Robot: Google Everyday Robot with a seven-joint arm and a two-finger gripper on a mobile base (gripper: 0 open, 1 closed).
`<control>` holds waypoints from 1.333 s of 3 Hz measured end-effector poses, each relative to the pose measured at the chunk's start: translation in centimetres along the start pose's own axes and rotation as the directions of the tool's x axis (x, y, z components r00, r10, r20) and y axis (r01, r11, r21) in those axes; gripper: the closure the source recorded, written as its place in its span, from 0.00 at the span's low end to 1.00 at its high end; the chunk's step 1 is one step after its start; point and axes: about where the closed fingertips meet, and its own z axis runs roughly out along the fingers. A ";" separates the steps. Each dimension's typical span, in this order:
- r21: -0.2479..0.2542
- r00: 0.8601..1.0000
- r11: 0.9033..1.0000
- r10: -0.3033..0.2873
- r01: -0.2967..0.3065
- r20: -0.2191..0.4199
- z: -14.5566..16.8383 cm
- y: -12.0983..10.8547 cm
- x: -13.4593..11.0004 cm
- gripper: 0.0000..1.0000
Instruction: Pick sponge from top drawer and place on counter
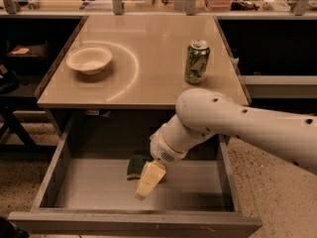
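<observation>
The robot's big white arm comes in from the right and bends down into the wide grey top drawer, which stands open under the counter. At the end of the arm is the pale cream gripper. It points down and a little to the left, with its tip low over the flat drawer floor, near the middle of the drawer. I cannot tell if the gripper is apart or together. The small sponge with a dark green top and a yellow bottom lies on the drawer floor just to the left of the gripper and a bit behind it, toward the back of the drawer. The gripper hides the sponge's right edge, so I cannot tell if the two touch. The sponge is in the drawer, not on the counter. Above and behind the gripper is the large shiny beige counter with a faint white round line on it. Far up and to the left of the gripper, a round cream bowl sits on the counter. Up and to the right of the gripper, a green drink can stands upright near the counter's right edge, well apart from the bowl.
</observation>
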 end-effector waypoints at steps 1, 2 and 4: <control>0.011 1.000 1.000 0.010 -0.010 0.012 0.6 -0.4 0.4 0.00; 0.051 0.999 0.998 0.045 -0.046 0.025 2.4 -2.4 1.1 0.00; 0.104 0.996 0.990 0.091 -0.093 0.023 5.3 -5.1 1.9 0.00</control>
